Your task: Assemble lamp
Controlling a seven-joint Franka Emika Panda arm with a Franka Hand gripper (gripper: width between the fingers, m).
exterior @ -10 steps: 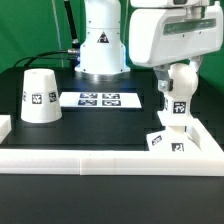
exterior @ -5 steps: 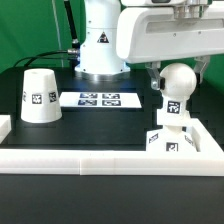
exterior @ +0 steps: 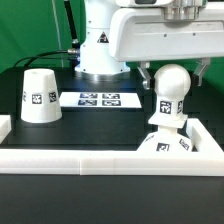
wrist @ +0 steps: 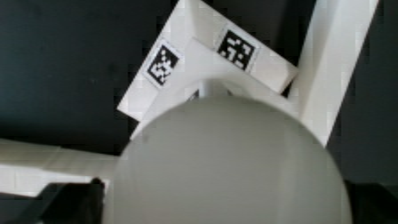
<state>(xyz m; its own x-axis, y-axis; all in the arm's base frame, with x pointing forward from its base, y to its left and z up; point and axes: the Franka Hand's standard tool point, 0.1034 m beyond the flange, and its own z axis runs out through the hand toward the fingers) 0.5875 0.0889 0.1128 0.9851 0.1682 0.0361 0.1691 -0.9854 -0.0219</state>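
The ball-shaped white bulb (exterior: 171, 88) is between the opening fingers of my gripper (exterior: 174, 74), neck down. It stands upright over the blocky square base (exterior: 164, 148), which sits in the front corner at the exterior view's right. The neck rests on the base. The cone shade (exterior: 40, 96) stands wide end down on the exterior view's left, far from the gripper. In the wrist view the bulb (wrist: 222, 155) fills most of the picture, with the tagged base (wrist: 199, 62) beyond it. Two dark fingers show beside the bulb.
The marker board (exterior: 99, 99) lies flat mid-table in front of the arm's pedestal (exterior: 100, 50). A long white border rail (exterior: 90, 160) runs along the front and wraps the corner by the base; it also shows in the wrist view (wrist: 333, 50).
The gripper has turned; the bulb was already over the base. The shade has not moved.
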